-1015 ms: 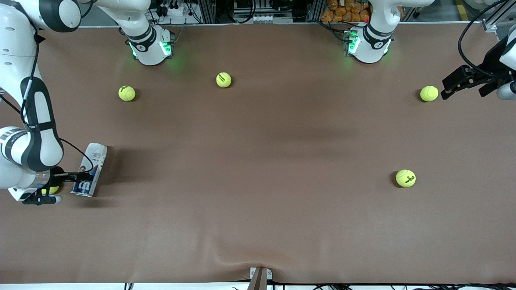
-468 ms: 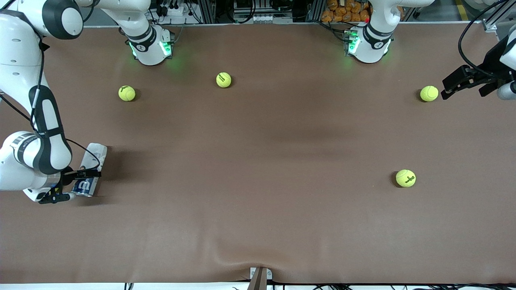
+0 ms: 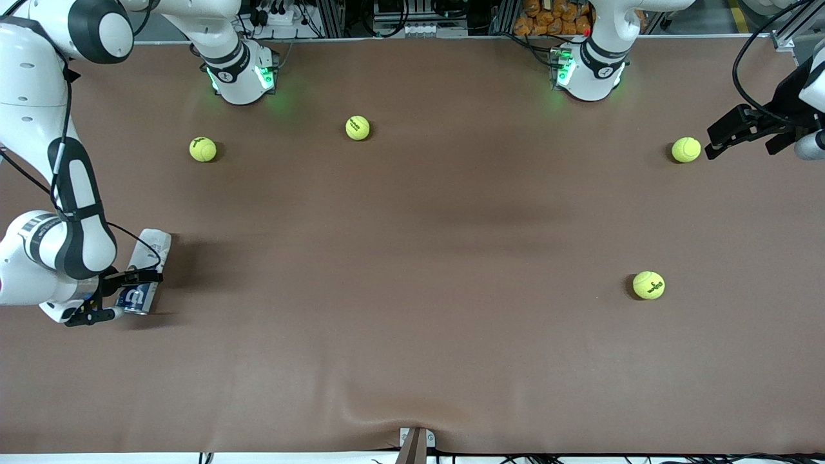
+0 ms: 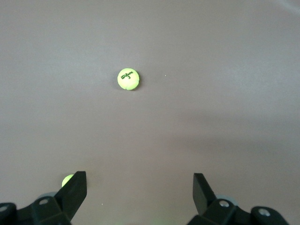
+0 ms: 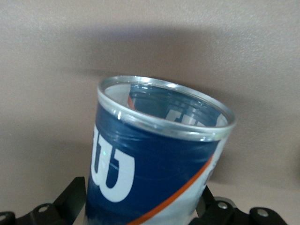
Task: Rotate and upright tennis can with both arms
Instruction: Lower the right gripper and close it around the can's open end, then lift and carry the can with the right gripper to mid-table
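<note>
The tennis can (image 3: 143,267), white and dark blue with a white "W", lies at the right arm's end of the table. Its open, silver-rimmed mouth points toward the front camera. My right gripper (image 3: 132,287) is open around the can near that mouth. In the right wrist view the can (image 5: 154,159) fills the space between the two fingers (image 5: 75,197), and its rim (image 5: 164,124) tilts up off the cloth. My left gripper (image 3: 712,145) is open and empty, waiting over the left arm's end of the table; it also shows in the left wrist view (image 4: 138,185).
Several yellow-green tennis balls lie on the brown cloth: one (image 3: 686,149) beside the left gripper, one (image 3: 648,285) nearer the front camera, and two (image 3: 357,127) (image 3: 203,149) near the bases. The left wrist view shows two balls (image 4: 128,78) (image 4: 68,179).
The right arm has shifted over the can, and its dark finger now lies across the label. A ball that showed beside the right wrist is now covered. The left arm has not moved.
</note>
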Controlling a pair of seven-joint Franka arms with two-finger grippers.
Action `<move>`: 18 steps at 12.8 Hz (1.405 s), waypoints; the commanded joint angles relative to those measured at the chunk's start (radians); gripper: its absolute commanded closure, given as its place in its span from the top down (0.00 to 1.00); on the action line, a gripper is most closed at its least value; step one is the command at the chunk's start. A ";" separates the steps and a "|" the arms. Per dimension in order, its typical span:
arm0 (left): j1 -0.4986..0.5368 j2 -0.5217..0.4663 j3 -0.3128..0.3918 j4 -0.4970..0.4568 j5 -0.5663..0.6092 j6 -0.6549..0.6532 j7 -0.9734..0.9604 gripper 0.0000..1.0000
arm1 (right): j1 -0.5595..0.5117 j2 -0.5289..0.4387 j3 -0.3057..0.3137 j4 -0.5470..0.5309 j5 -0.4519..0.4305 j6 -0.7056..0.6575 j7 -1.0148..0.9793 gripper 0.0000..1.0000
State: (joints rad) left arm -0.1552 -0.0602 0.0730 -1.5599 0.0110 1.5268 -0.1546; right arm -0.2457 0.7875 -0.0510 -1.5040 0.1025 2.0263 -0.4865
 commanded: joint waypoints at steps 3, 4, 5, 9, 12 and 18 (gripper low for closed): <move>0.009 -0.003 -0.002 0.011 -0.009 -0.010 0.040 1.00 | -0.015 0.009 0.008 0.005 -0.003 -0.009 -0.130 0.91; 0.008 0.000 -0.002 0.009 -0.011 -0.008 0.040 1.00 | -0.014 0.006 0.008 0.011 -0.001 -0.012 -0.148 0.91; 0.008 0.002 -0.002 0.008 -0.011 -0.004 0.040 1.00 | -0.007 0.001 0.010 0.018 0.000 -0.018 -0.164 0.91; 0.006 0.011 -0.006 0.006 -0.013 0.006 0.040 1.00 | 0.014 -0.002 0.016 0.042 0.005 -0.009 -0.311 0.90; 0.006 0.011 -0.006 0.004 -0.013 0.006 0.040 1.00 | 0.092 -0.002 0.027 0.096 0.002 -0.009 -0.383 0.89; 0.008 0.010 -0.004 0.004 -0.013 0.006 0.040 1.00 | 0.362 -0.060 0.095 0.113 0.005 -0.014 -0.403 0.89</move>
State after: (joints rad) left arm -0.1558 -0.0485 0.0716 -1.5596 0.0110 1.5296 -0.1376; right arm 0.0363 0.7796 0.0202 -1.3814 0.1042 2.0277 -0.8681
